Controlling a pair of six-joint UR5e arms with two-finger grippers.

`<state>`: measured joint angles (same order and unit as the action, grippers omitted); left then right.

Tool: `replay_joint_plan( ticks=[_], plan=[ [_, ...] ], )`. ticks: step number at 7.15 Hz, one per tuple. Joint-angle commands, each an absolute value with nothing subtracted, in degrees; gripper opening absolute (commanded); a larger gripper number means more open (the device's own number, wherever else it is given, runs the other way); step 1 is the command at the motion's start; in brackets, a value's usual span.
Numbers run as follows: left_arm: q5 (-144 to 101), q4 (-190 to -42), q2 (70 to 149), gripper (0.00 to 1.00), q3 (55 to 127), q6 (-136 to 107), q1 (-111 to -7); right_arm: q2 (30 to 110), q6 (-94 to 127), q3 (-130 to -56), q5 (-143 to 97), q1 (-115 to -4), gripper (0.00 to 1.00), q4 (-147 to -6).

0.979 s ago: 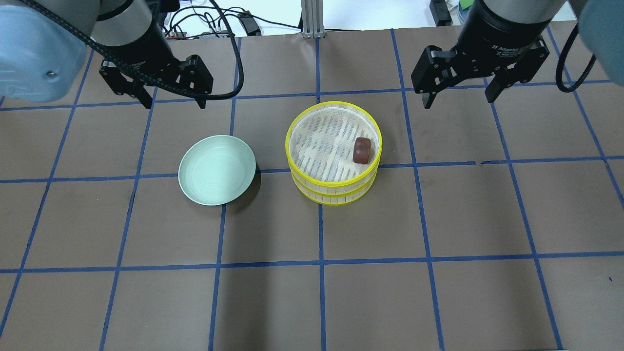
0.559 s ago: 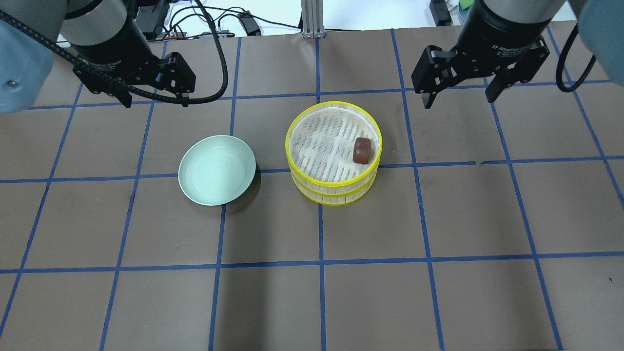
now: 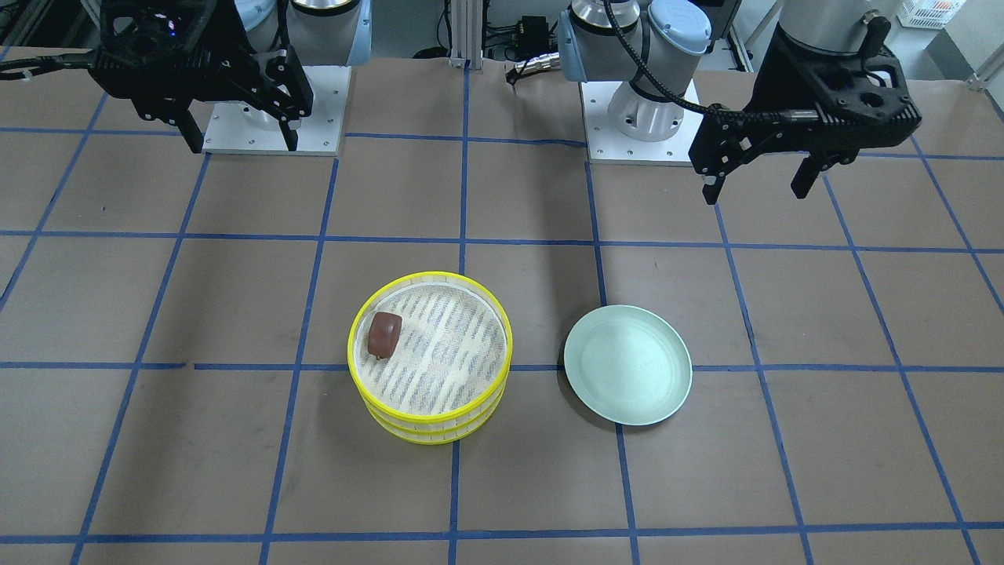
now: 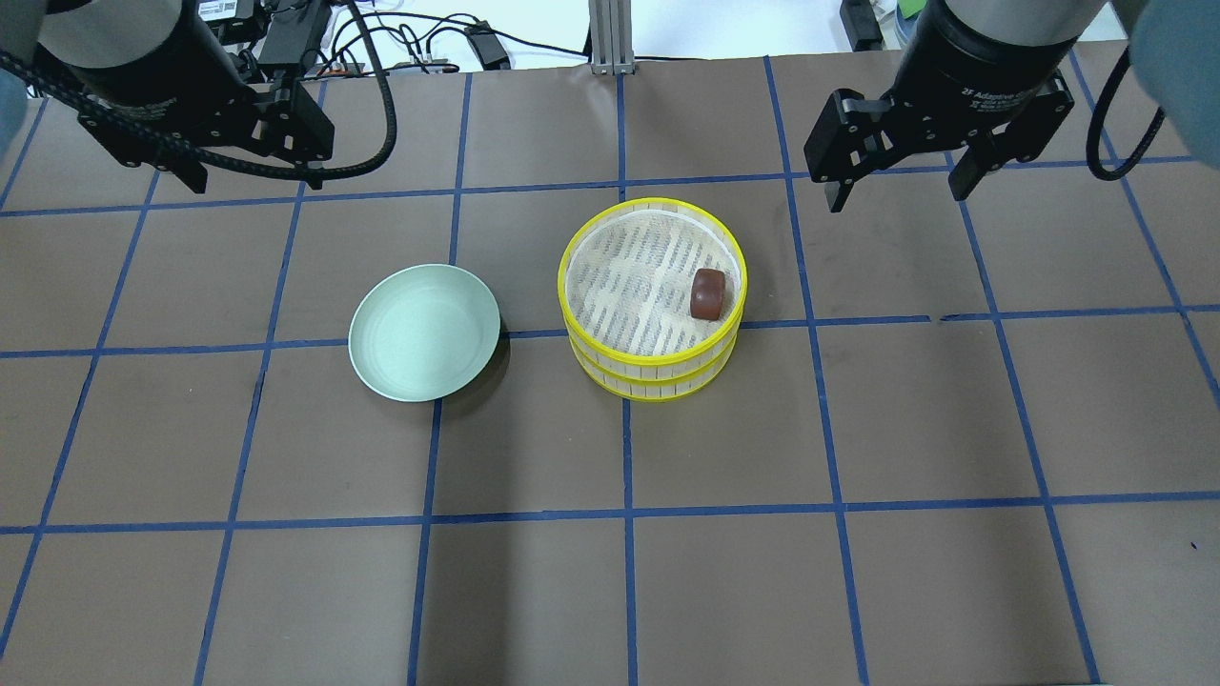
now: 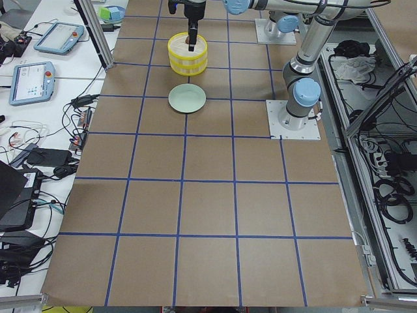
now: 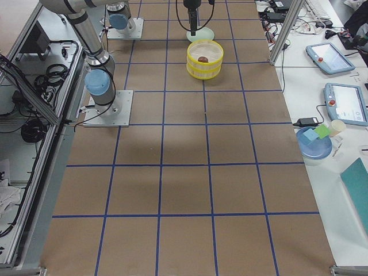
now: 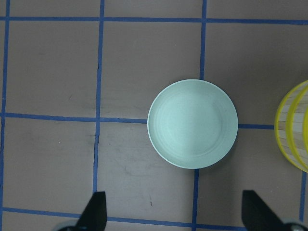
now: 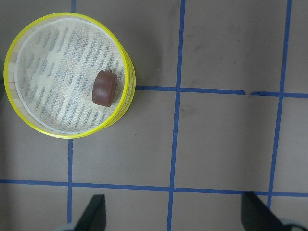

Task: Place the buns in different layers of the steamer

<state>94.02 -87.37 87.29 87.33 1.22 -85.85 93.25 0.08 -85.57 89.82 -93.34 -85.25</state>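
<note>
writing: "2F Adaptive" in white on the black body of the right claw (image 4: 898,195); the rest is too small to read
steamer (image 4: 653,370): two yellow-rimmed trays, stacked; the inside of the lower one is hidden
brown bun (image 4: 708,292): on the top tray's striped floor, at 3 o'clock seen from above, close to the rim
plate (image 4: 424,332): pale green, at the steamer's 9 o'clock, near it but apart
left claw (image 4: 255,181): aloft at the steamer's 10 o'clock, fingers spread wide, gripping nothing
right claw: aloft at 2 o'clock, likewise spread wide, nothing between its fingers
desk (image 4: 858,429): brown, gridded with blue tape
room: cables (image 4: 410,43) beyond the 12 o'clock edge; tablet-like pendants (image 6: 329,57) on a white side bench
</note>
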Motion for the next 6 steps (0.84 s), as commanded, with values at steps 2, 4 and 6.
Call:
replay_joint_plan(
  ticks=[2, 4, 6],
  plan=[
    [91.93, -87.63, 87.27, 1.0, 87.89, 1.05, -85.87, 93.25, 0.09, -85.61, 89.82, -93.34, 1.0, -85.25],
    [87.13, -88.32, 87.89, 1.0, 88.07, 1.67, -86.57, 93.25, 0.09, -85.61, 89.74, -93.34, 1.0, -85.25],
    [86.84, -88.77, 87.8, 1.0, 89.21, 1.85, -86.75, 93.25, 0.09, -85.61, 89.74, -93.34, 1.0, -85.25]
  ],
)
